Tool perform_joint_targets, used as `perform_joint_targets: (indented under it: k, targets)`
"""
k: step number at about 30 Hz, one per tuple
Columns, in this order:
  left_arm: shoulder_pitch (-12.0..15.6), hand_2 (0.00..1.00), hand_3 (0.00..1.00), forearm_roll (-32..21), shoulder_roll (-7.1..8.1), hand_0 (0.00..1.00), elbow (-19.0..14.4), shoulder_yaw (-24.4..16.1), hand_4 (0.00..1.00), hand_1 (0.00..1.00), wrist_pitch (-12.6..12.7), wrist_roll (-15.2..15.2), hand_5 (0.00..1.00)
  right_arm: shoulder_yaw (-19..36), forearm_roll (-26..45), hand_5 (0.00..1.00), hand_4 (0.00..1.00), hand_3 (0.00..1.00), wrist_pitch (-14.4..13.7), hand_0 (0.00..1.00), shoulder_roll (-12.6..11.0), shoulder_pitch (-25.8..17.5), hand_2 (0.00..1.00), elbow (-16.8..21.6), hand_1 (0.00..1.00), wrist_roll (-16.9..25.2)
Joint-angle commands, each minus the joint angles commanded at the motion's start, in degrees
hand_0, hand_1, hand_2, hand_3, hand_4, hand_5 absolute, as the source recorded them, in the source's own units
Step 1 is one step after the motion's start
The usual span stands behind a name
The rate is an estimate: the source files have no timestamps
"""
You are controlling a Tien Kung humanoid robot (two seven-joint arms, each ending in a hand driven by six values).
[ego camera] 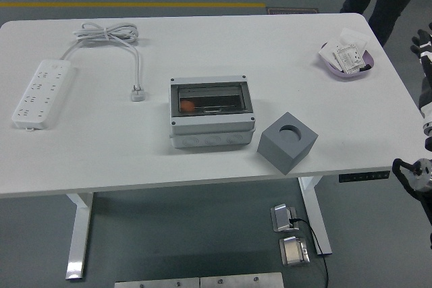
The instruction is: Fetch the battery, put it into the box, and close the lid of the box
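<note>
Fingers of the right hand (413, 172) at the frame's right edge are too cropped to tell whether they are spread or curled. On the surface (202, 160), the centre box (212, 112) looks shut, an orange battery-like item (187, 106) inside. A grey block stands close by its right front corner.

Grey box (212, 121) mid-table, clear lid shut over an orange battery (187, 106).
</note>
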Motion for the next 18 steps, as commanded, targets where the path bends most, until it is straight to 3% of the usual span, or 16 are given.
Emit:
perform_joint_targets:
  k: [5,18]
  targets:
    - [-0.02,0.621,0.639,0.19,-0.05,0.614,0.00,-0.17,0.696,0.692,-0.02,-0.01,0.150,0.05,3.74,0.375,0.797,0.666,2.55,0.752,0.20,-0.23,0.652,-0.42,0.682,0.50]
    - [0.05,0.621,0.641,-0.13,-0.02,0.614,0.05,0.14,0.696,0.692,-0.12,0.07,0.149,0.57,6.10,0.380,0.796,0.661,4.11,0.759,0.20,-0.45,0.652,-0.21,0.688,0.76]
